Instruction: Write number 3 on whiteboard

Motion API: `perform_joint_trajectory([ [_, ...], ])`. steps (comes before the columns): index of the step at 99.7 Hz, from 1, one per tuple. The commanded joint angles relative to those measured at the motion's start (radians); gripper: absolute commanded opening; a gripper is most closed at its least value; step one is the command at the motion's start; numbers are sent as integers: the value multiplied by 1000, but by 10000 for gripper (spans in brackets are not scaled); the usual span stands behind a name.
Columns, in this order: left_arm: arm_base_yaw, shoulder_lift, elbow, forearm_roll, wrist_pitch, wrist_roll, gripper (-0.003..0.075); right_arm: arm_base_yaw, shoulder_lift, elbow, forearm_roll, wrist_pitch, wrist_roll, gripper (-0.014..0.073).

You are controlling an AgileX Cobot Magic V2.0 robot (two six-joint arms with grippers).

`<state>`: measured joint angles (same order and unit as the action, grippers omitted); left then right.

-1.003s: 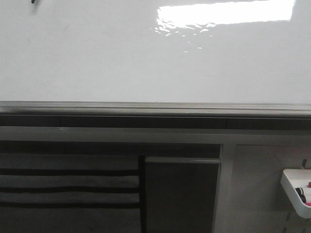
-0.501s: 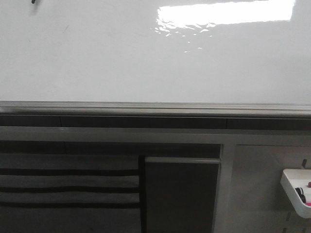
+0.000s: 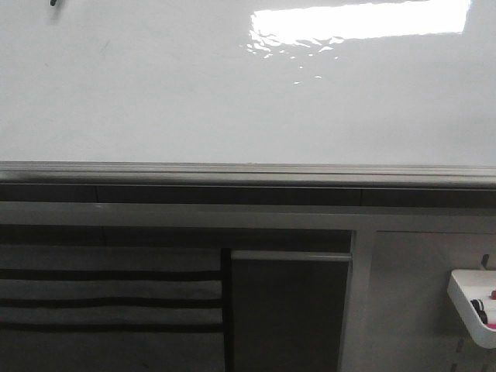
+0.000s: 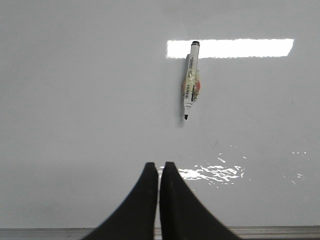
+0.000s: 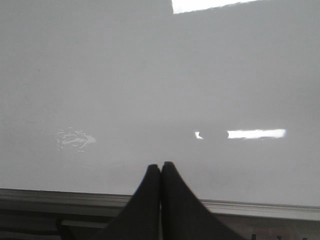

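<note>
1. On the whiteboard, front view: a broad glossy white face with a grey edge rail along its lower side and a bright rectangular glare near the top. No number 3 is visible in any view; the board reads blank, so the writing looks not yet begun.

2. Left wrist view: a marker lies against the board face, cap end toward the glare strip, dark tip pointing toward the gripper. It sits there apparently parked on the surface, likely by a magnet or clip, which I cannot confirm. A small dark speck at the top left corner of the front view may be the same marker; too little shows to say.

3. Left gripper: fingers pressed together, holding nothing. It points at the board, well apart from the marker. This reads as a waiting pose ahead of a reach.

4. Right gripper: fingers likewise pressed together and empty, aimed at the board just above the rail.

5. Below the rail, front view, lower right: a small white tray holds spare markers, red and black tips showing.

6. Judgement: the left arm is better placed for the pickup; its fingers must spread first.
</note>
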<state>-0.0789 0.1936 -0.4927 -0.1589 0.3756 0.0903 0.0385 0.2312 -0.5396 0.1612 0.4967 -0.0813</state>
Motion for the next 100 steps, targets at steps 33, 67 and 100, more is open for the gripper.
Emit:
perform_joint_trajectory([
  [33,-3,20,-24,42,-68,1,84,-7,19,-36,0,-101,-5,169],
  [67,-3,20,-19,72,-72,1,545,-7,19,-36,0,-130,-5,468],
  [100,-3,22,-19,72,-98,1,494,-7,19,-36,5,-132,-5,468],
])
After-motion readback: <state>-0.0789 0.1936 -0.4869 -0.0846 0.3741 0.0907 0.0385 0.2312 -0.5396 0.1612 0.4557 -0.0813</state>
